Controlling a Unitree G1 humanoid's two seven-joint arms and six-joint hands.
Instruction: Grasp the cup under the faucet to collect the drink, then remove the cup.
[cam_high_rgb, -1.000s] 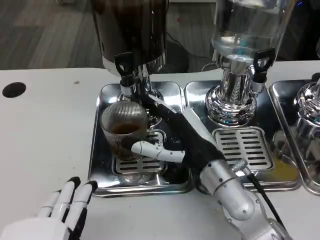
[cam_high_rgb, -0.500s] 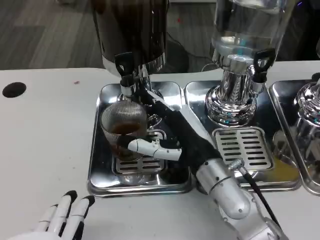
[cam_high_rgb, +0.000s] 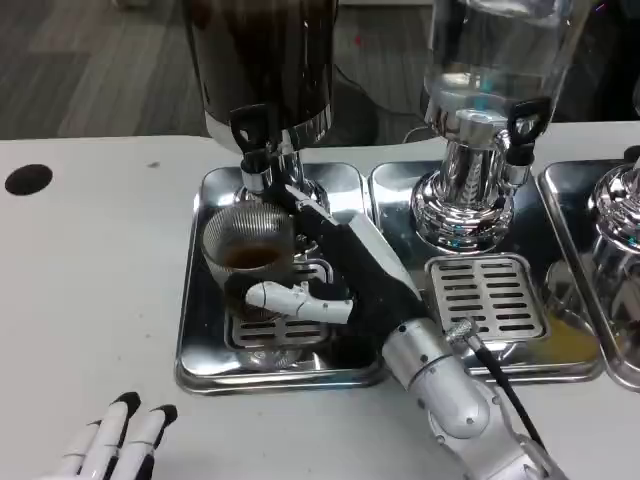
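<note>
The right hand (cam_high_rgb: 335, 268) is gripping the ribbed clear glass cup (cam_high_rgb: 248, 262) of brown drink, which is sitting on the shiny steel drip tray (cam_high_rgb: 205, 340) beneath the dark dispenser's black-handled faucet (cam_high_rgb: 254, 150), while the left hand (cam_high_rgb: 112, 445) is hovering at the near left table edge, fingers loosely apart, holding nothing.

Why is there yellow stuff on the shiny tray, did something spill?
It doesn't look that way. A yellowish reflection shows on the middle drip tray, beside its slotted grate. The cup with brown drink, held by the right robot hand, stands upright with nothing spilled around it.
</note>
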